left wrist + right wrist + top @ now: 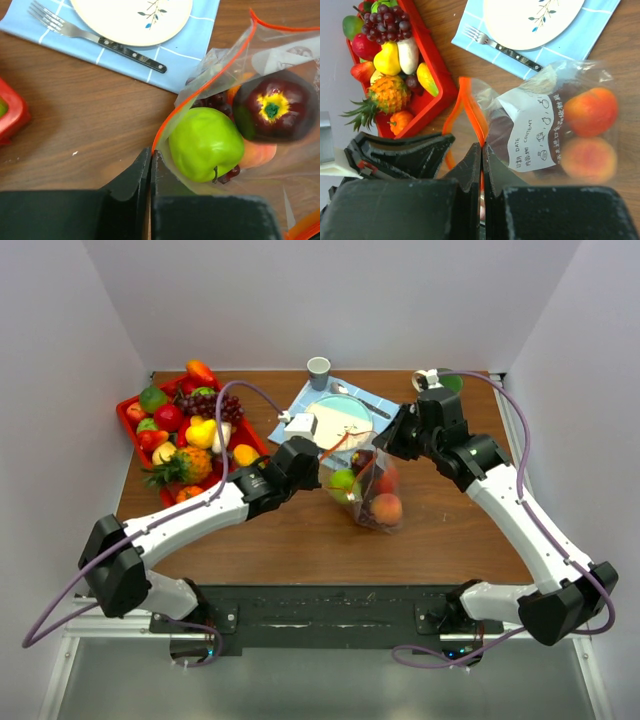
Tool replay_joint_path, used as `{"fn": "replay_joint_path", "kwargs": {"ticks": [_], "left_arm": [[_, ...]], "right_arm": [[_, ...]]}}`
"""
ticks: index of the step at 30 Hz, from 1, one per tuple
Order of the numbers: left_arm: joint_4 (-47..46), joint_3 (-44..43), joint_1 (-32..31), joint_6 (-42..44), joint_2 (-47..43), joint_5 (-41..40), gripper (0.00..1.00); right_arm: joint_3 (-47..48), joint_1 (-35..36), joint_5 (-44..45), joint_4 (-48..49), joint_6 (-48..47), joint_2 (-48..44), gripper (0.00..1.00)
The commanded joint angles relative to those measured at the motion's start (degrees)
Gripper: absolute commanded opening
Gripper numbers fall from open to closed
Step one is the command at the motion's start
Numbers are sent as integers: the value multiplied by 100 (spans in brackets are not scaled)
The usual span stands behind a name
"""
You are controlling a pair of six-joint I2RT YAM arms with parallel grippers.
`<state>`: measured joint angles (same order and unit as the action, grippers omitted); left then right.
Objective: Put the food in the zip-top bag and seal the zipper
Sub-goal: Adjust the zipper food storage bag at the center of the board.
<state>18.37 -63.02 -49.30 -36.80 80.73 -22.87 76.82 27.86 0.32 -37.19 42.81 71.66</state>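
The zip-top bag (pixel 375 492) is sitting mid-table, holding a green apple (pixel 205 145) and peaches (pixel 590 111). The left gripper (pixel 150 157) is pinching the zipper (pixel 471 107) at the bag's nine o'clock, the right gripper (pixel 482 155) is pinching it at twelve o'clock, jaws pressed together
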Motion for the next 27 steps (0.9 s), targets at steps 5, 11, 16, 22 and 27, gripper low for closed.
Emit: {"fn": "replay_joint_path", "kwargs": {"ticks": [5,11,16,22,27], "left_arm": [[-457,-1063,-677,103,347,143,0],[-466,-817,-563,111,286,222,10],[-440,-641,-248,94,-39,117,40],[-115,-535,648,146,-690,-453,59],[298,-483,1510,-38,-647,-1069,71]], "right_arm": [[298,9,135,283,-246,348,0],[421,-17,399,108,-404,323,0],[580,-17,320,89,-422,191,0],[325,-17,83,265,-396,76,0],[273,-26,-23,379,-405,24,0]]}}
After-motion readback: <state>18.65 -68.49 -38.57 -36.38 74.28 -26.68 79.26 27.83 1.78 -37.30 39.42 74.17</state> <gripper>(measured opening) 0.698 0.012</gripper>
